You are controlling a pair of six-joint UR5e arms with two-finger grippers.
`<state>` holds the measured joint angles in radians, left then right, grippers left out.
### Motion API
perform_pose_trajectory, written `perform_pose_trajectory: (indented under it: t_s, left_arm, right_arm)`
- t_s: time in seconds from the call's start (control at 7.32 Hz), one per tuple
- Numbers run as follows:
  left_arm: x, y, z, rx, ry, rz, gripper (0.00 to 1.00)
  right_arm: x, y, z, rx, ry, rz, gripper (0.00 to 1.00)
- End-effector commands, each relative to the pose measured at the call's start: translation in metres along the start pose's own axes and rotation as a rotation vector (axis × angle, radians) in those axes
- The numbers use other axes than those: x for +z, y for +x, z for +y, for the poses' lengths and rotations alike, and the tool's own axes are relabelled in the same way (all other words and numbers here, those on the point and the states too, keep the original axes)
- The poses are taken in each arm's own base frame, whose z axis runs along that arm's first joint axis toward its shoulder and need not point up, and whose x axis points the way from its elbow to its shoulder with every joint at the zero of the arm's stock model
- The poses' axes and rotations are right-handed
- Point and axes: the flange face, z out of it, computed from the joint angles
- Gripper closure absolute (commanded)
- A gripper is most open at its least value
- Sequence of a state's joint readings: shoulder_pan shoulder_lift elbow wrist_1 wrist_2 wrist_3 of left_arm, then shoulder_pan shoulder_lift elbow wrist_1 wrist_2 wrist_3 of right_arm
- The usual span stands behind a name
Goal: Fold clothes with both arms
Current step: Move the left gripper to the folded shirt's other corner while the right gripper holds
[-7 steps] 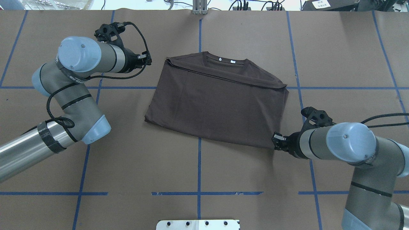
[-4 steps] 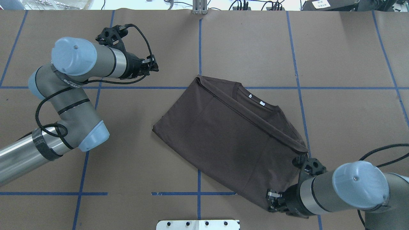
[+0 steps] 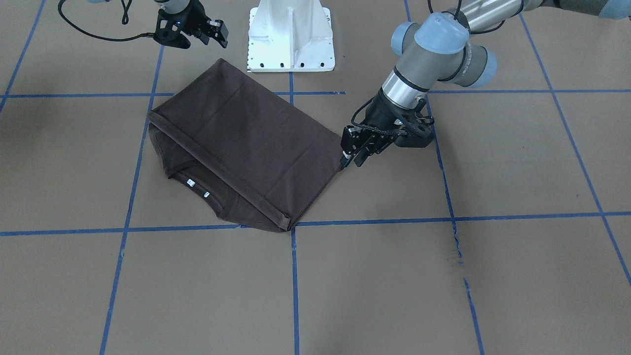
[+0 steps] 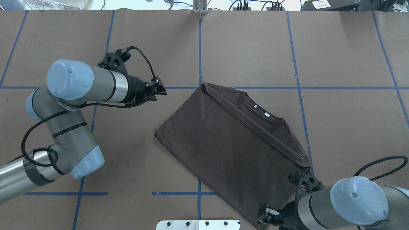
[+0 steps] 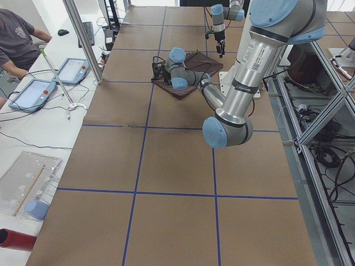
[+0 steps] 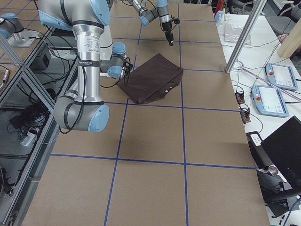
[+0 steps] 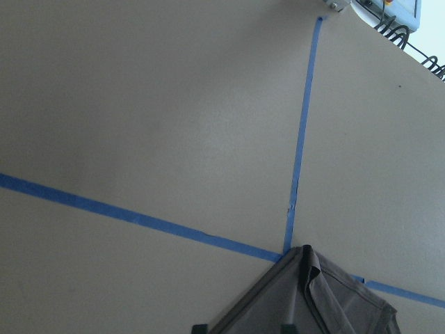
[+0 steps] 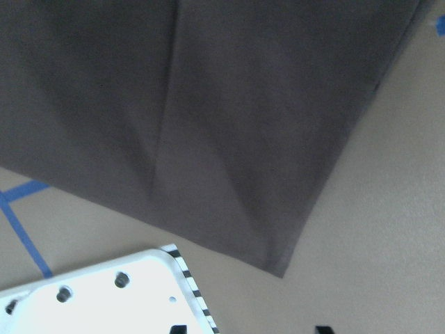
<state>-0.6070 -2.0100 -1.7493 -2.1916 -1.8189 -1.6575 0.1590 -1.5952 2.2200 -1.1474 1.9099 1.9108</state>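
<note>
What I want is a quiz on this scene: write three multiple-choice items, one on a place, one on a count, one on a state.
1. The shirt's corner by the right gripper lies beside: A a blue box; B a red cup; C the white base.
2. White neck tags showing: A one; B two; C four.
3. The right gripper is: A open, off the shirt; B shut on the shirt; C shut on a sleeve.
Key: C, the right wrist view shows that corner by the base; B, two tags show overhead; A, its fingertips are apart, no cloth between.
</note>
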Motion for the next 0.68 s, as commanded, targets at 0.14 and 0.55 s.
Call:
perform_pose_trajectory:
  t_s: [0.14,0.55]
  left_arm:
    - [0.033,-0.047,0.057,-0.028,0.059,-0.163,0.51]
    - [0.053,-0.052,0.084,-0.013,0.023,-0.197,0.51]
  right_arm:
    - [-0.043,-0.013,-0.051,0.057,0.11,-0.081,0.0]
    - [-0.047,-0.013,-0.057,0.065,0.123,-0.086,0.0]
